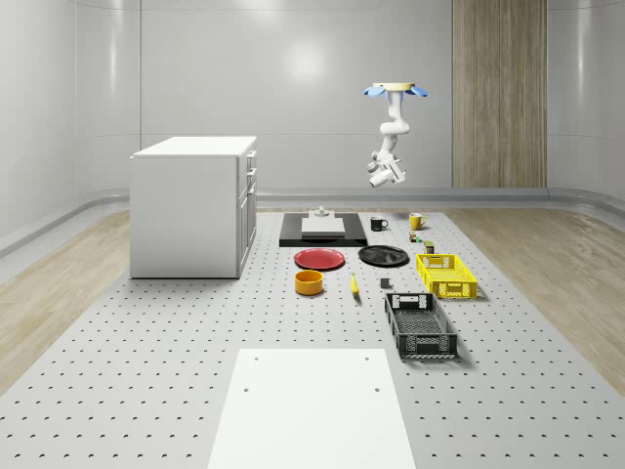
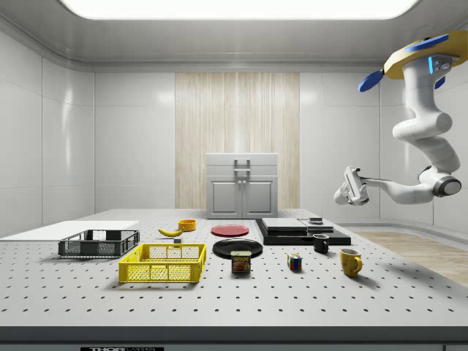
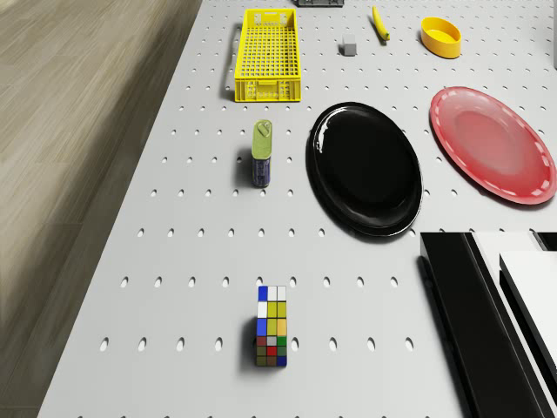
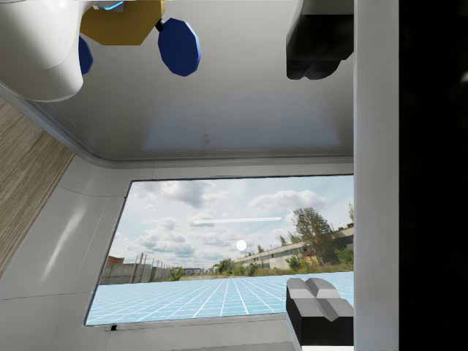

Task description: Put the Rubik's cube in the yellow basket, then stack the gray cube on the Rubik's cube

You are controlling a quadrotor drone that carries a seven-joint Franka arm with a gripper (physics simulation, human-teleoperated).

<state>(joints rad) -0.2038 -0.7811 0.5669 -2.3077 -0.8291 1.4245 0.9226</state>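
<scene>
Yellow basket empty; Rubik's cube at its 6 o'clock, untouched; hovering drone's gripper spread, empty; both steps remain.

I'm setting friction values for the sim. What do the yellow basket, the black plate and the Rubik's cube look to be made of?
Yellow basket: likely moulded plastic, matte, with lattice walls and floor. Black plate: glossy, perhaps glazed ceramic or hard plastic; its rim catches bright highlights. Rubik's cube: smooth plastic by the look, with flat coloured tiles in a dark grid.
</scene>
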